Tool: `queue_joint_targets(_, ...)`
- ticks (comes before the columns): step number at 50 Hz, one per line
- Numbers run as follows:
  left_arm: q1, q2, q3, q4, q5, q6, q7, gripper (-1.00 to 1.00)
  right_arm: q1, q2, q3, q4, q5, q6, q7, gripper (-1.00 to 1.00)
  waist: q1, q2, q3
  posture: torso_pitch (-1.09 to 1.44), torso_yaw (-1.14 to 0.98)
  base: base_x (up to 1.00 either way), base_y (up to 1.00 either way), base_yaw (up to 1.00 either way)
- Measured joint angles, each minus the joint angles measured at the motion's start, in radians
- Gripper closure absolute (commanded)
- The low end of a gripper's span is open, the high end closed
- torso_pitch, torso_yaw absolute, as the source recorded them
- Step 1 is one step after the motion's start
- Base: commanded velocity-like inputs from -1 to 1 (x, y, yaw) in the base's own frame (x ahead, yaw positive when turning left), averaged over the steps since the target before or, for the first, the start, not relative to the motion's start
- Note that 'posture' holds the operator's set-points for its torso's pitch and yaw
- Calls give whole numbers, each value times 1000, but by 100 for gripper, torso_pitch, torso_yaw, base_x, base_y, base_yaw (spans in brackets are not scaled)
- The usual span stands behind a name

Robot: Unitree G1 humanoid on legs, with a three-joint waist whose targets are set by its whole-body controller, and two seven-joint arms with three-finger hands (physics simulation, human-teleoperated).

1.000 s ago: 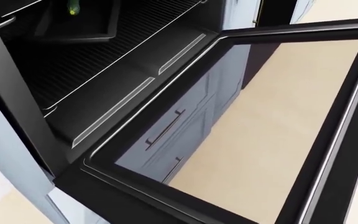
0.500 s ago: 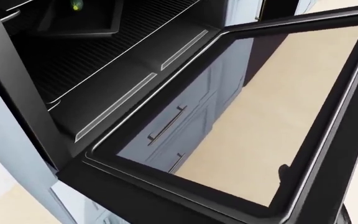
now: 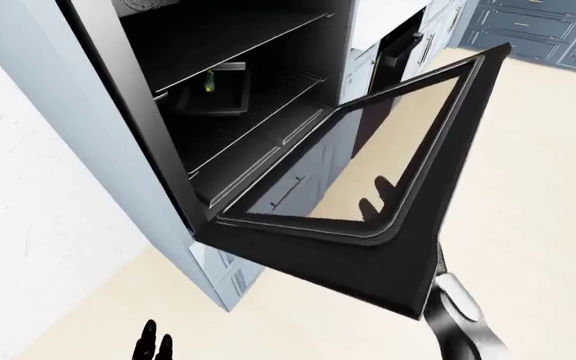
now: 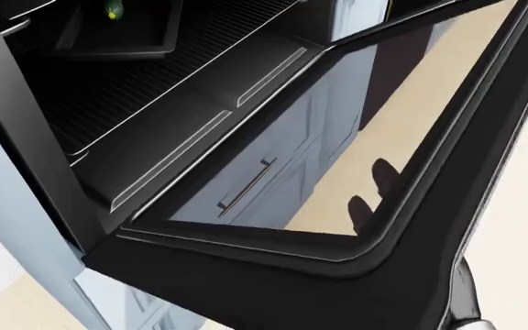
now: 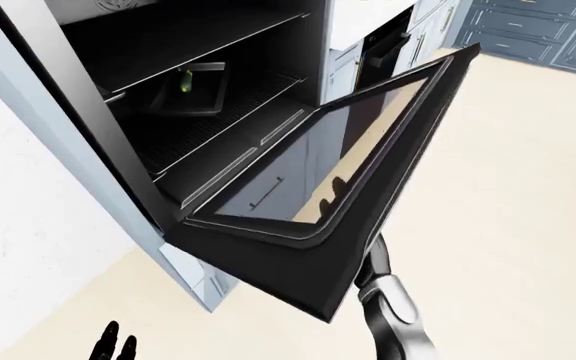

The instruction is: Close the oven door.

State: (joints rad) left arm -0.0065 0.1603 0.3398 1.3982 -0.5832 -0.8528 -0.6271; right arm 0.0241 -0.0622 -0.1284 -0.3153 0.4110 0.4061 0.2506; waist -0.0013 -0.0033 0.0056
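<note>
The oven door (image 3: 318, 255) is black-framed with a glass pane and hangs half open, tilted up from its hinge at the lower left. My right hand is under the door; its dark fingers (image 4: 374, 189) show through the glass, spread against the underside, also in the right-eye view (image 5: 328, 196). My right forearm (image 3: 458, 315) comes up from below the door's free edge. My left hand (image 3: 153, 345) is low at the bottom left, well away from the door, fingers up. The open oven cavity (image 3: 258, 105) holds a dark tray (image 3: 213, 94) with a small green thing (image 3: 208, 84).
Blue-grey cabinet panels (image 3: 218, 277) frame the oven. Drawers with bar handles (image 4: 246, 185) show through the glass. Another black appliance (image 3: 398, 45) and blue cabinets (image 3: 528, 26) stand at the top right. A white wall (image 3: 28, 187) fills the left; beige floor (image 3: 528, 187) lies right.
The door has swung upward toward the oven. My right hand's fingers have appeared behind the glass and moved up with it; the forearm has come into view at bottom right.
</note>
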Motion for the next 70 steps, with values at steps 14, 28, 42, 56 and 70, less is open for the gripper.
queue_joint_targets(14, 1, -2, 2, 1, -1, 4, -4, -100, -247, 10, 68, -155, 1, 314, -146, -100, -3, 5, 1, 0, 0, 0, 0, 0)
queue_joint_targets(28, 0, -4, 1, 1, -3, 7, -7, -100, -578, 50, 158, -102, -44, 476, -206, -100, 1, 7, 6, 0, 0, 0, 0, 0)
queue_joint_targets(42, 1, -3, 4, 2, -8, 10, -10, -100, -960, 161, 227, 310, -270, 518, -133, -100, -1, 21, 20, 0, 0, 0, 0, 0)
queue_joint_targets(56, 3, -4, 7, 3, -11, 12, -16, -100, -1280, 225, 192, 929, -417, 247, -60, -100, -8, 38, 22, 0, 0, 0, 0, 0)
queue_joint_targets(70, 2, -5, 9, 3, -15, 14, -20, -100, -1473, 305, 180, 1347, -495, 22, -91, -100, -11, 49, 22, 0, 0, 0, 0, 0)
